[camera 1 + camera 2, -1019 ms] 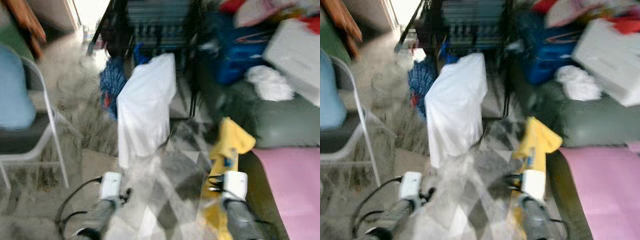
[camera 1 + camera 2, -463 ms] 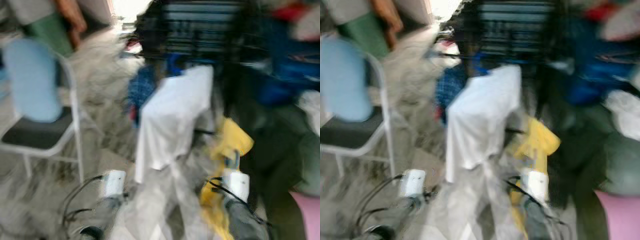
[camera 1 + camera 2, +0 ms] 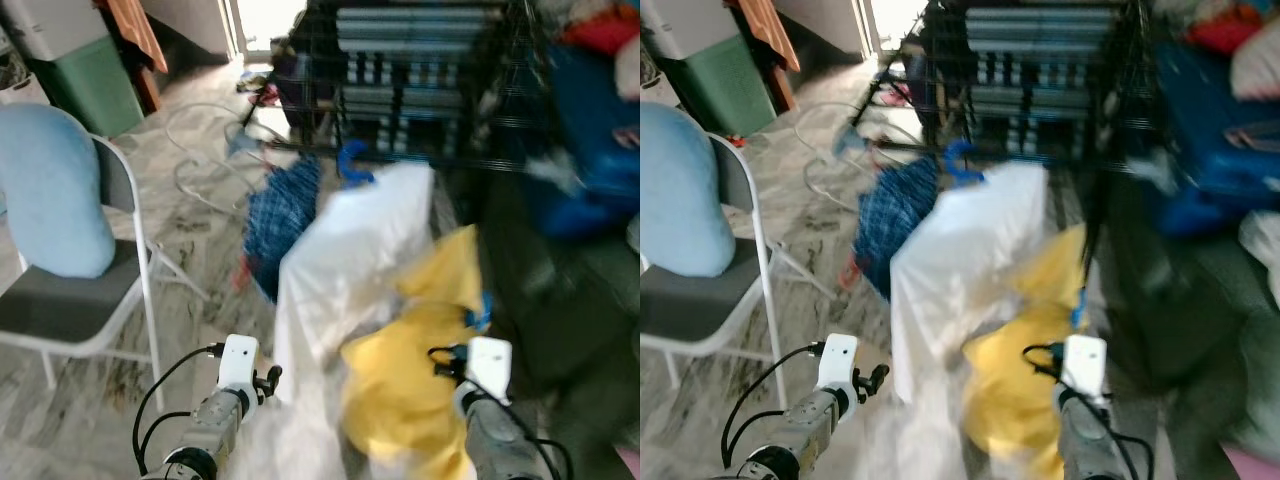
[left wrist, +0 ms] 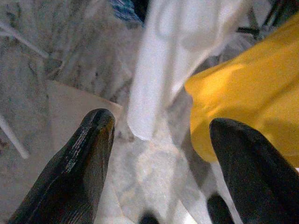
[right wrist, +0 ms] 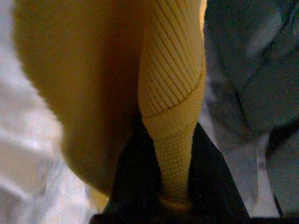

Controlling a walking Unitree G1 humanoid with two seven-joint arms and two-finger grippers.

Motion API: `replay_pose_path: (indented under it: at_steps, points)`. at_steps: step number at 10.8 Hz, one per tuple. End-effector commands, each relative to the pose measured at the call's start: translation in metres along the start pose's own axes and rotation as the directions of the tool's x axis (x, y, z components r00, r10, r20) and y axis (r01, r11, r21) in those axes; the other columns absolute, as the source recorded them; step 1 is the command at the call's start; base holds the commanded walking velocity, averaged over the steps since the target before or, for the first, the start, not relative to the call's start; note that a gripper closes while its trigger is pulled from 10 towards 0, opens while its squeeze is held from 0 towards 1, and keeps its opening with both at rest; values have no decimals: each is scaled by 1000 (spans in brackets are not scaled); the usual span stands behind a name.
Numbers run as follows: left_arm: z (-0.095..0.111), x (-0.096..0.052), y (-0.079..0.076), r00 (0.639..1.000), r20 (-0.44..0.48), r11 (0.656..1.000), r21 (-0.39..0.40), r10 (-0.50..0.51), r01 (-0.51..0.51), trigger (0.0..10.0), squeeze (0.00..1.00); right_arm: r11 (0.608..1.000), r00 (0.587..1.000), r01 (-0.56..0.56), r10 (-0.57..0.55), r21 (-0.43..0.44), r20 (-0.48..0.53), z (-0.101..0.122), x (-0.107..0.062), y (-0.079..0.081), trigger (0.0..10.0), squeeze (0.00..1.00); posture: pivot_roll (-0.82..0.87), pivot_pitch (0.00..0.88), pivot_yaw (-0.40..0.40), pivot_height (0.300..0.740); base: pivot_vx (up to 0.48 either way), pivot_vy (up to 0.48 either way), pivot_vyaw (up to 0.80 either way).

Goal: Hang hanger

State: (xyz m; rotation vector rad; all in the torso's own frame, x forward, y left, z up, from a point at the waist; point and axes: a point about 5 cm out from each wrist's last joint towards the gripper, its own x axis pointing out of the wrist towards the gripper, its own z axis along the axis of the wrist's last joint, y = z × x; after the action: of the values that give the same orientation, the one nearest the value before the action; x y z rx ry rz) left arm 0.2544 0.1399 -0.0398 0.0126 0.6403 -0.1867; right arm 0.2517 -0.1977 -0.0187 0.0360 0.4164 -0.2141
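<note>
Your right gripper (image 5: 173, 186) is pinching the ribbed edge of the soft, floppy yellow shirt (image 3: 420, 390) hanging low beside the white shirt (image 3: 340, 270), and your left gripper (image 4: 159, 154) is spread wide and empty, so I think you should grab the stiff blue hanger hook (image 3: 962, 163).

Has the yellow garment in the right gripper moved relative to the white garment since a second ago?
Yes. The yellow garment, clamped in the right gripper, has swung up and toward the robot's left; it now overlaps the white garment instead of hanging apart.
</note>
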Motion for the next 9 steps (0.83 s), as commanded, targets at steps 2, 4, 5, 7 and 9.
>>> replay_pose_path:
  at_steps: [2, 4, 5, 7, 9]
  points:
    - [-6, -3, 7, 999, -27, 1000, -5, 19, -19, 10000, 0, 999, 995, 0, -6, 52, 103, 22, 5, 10, 10000, 0, -236, 62, 60, 740, 0, 0, 0]
    - [-8, -3, 6, 999, -33, 1000, -9, 14, -15, 10000, 0, 998, 996, 13, -17, 57, 83, 18, 4, 9, 10000, 0, -234, 70, 61, 740, 0, 0, -784]
    - [-9, -4, 6, 999, -36, 1000, -8, 13, -13, 10000, 0, 999, 996, 13, -17, 43, 86, 18, 3, 9, 10000, 0, -234, 73, 60, 740, 0, 0, -781]
    - [-12, -4, 7, 999, -45, 1000, -7, 11, -12, 10000, 0, 999, 994, 10, -15, 44, 111, 23, 3, 8, 10000, 0, -236, 80, 65, 740, 0, 0, -391]
    - [-12, -5, 8, 999, -44, 1000, -2, 9, -10, 10000, 0, 999, 990, -8, 4, 33, 144, 32, 5, 12, 10000, 0, -231, 83, 66, 740, 0, 0, 0]
